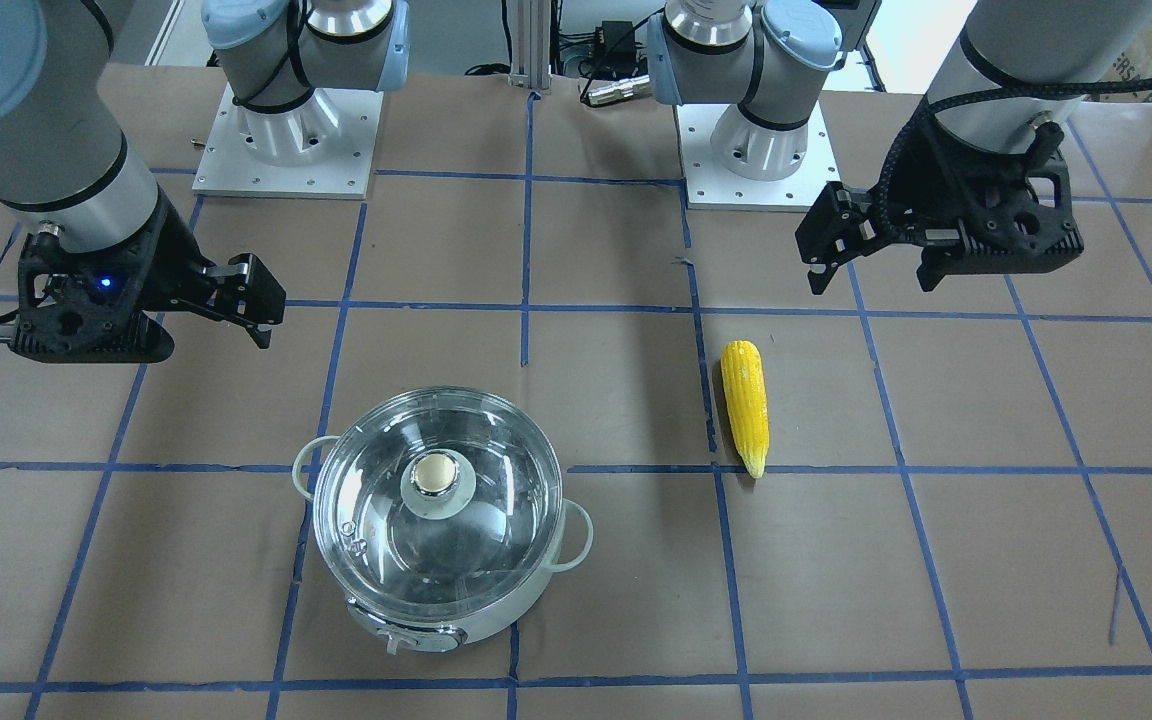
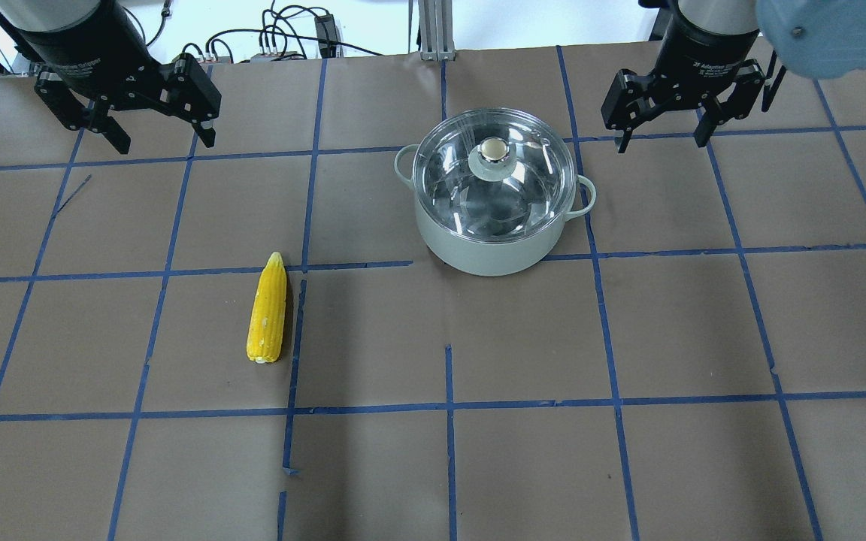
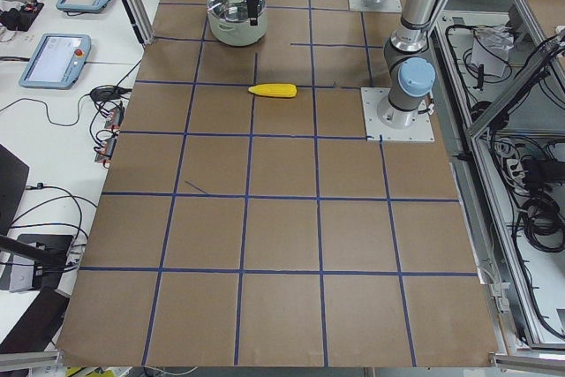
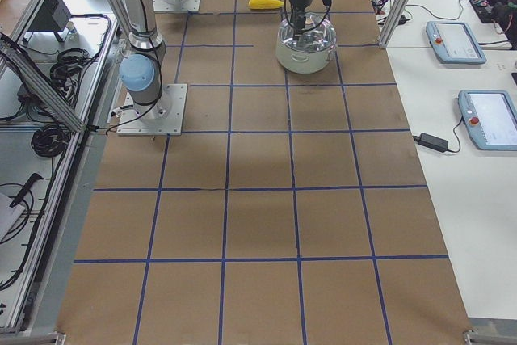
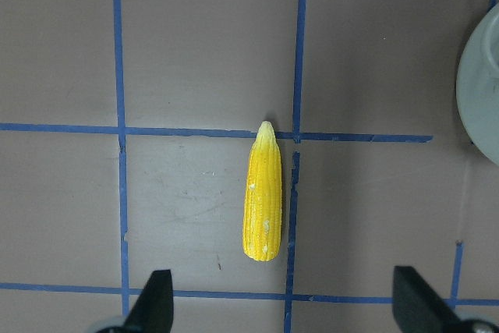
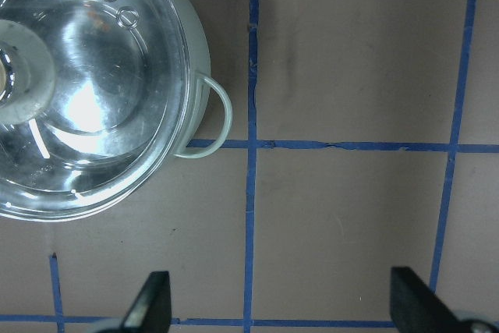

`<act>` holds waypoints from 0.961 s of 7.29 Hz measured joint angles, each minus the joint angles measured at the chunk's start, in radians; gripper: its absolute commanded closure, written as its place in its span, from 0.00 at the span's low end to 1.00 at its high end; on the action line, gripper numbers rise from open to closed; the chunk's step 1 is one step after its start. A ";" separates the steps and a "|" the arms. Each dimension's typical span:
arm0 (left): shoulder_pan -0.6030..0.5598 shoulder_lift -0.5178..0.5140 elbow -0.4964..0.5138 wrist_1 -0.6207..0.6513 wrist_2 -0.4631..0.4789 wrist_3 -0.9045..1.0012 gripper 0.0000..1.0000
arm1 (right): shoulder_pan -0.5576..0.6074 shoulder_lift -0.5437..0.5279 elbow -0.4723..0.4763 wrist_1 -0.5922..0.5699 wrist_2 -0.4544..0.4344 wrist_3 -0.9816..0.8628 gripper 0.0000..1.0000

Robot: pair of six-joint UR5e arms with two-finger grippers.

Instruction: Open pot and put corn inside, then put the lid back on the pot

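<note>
The pot (image 2: 489, 244) stands on the table with the glass lid (image 2: 527, 188) on it, its beige-topped knob (image 2: 492, 150) at the centre. The corn (image 2: 267, 309) lies flat on the table to the pot's left, its tip pointing away from me. My left gripper (image 2: 162, 139) hangs open and empty above the table, over the corn. The left wrist view shows the corn (image 5: 263, 196) between and ahead of the fingers. My right gripper (image 2: 662, 139) hangs open and empty, right of the pot. The right wrist view shows the lid (image 6: 93, 99) and a side handle (image 6: 221, 118).
Brown paper with a blue tape grid covers the table (image 2: 448, 451). The two arm bases (image 1: 286, 150) stand on white plates at the robot's edge. Tablets and cables (image 3: 57, 59) lie on side benches beyond the table's far edge.
</note>
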 measured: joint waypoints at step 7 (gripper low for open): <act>-0.002 0.015 0.001 -0.002 0.001 0.002 0.00 | 0.085 0.028 -0.048 -0.110 0.008 0.077 0.01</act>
